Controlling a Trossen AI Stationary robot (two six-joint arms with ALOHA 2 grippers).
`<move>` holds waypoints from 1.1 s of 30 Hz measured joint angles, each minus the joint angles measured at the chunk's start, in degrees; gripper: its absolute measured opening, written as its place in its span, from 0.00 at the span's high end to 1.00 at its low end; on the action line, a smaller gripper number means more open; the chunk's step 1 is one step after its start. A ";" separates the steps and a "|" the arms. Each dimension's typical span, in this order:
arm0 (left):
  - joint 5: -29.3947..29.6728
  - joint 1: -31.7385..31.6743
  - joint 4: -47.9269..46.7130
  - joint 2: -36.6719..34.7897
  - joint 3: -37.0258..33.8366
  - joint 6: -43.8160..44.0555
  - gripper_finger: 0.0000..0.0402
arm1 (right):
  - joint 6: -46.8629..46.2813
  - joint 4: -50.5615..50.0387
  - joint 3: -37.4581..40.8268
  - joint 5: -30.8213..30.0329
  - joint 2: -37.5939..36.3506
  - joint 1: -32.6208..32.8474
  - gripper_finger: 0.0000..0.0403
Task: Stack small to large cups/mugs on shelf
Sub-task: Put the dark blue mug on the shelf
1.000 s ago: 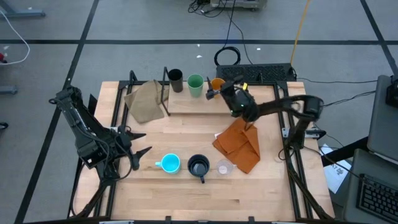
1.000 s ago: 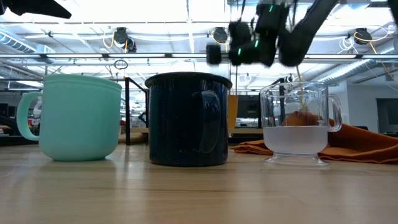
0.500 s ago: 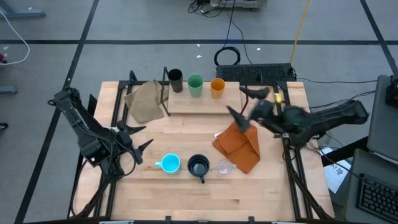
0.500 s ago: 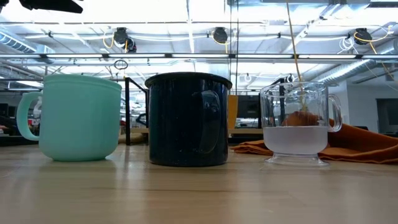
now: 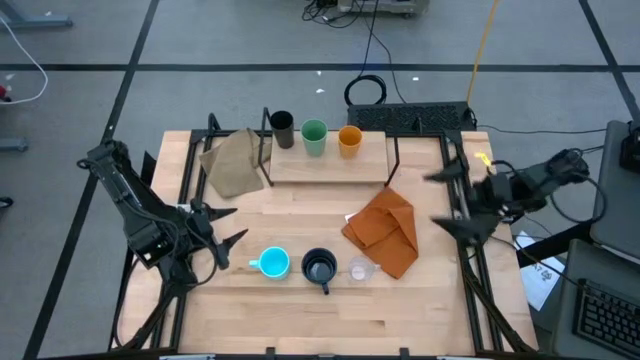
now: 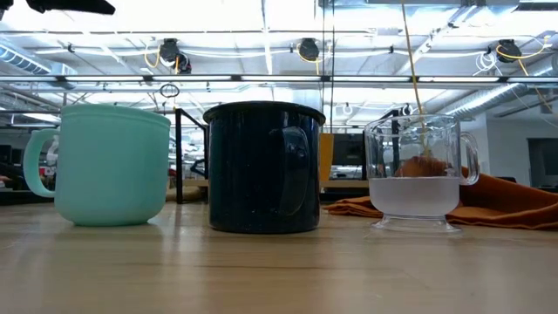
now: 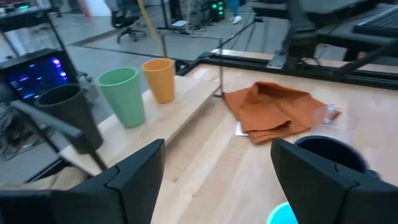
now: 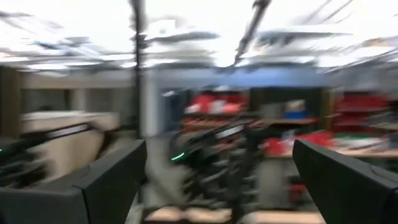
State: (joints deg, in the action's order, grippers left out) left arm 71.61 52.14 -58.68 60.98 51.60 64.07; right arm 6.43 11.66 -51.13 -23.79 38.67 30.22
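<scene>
Right claw (image 5: 452, 201), wide open and empty, has swung off the shelf (image 5: 330, 165), leaving the orange cup (image 5: 349, 139) placed there.

Dark brown cup (image 7: 69, 115), green cup (image 7: 123, 94), orange cup (image 7: 160, 78) line the shelf (image 7: 180, 111).

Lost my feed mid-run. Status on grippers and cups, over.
Left gripper open, empty, beside light blue mug. Right gripper open, empty, at table's right edge. Brown, green, orange cups on shelf; three vessels on table. Nothing blocking.
</scene>
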 joint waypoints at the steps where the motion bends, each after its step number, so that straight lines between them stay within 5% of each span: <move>1: 0.00 0.23 1.61 -0.08 0.04 -1.61 0.27 | -0.89 -2.65 -0.02 0.02 -0.42 1.77 0.02; 5: -0.42 1.24 7.71 -0.91 0.04 -7.25 0.27 | -3.00 -9.26 2.77 -5.42 0.93 6.38 0.02; 10: -1.37 1.25 10.19 -1.37 0.06 -11.50 0.27 | 0.11 -1.01 10.90 -14.04 5.55 6.15 0.02; 20: 2.51 -0.62 12.30 -1.47 0.06 -13.37 0.27 | 14.40 38.36 25.49 -13.68 13.83 1.99 0.02; 29: 4.79 -8.57 12.39 -1.44 0.06 -10.92 0.27 | 11.61 43.49 29.90 -13.69 14.50 -0.18 0.02; 33: -2.11 -12.96 16.32 -1.37 0.06 -9.11 0.27 | 11.58 44.35 29.88 -13.65 14.60 -0.18 0.02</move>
State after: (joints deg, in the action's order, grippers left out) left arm 69.50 39.18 -42.36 59.61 51.66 54.96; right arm 18.01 56.01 -21.25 -37.44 53.28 30.04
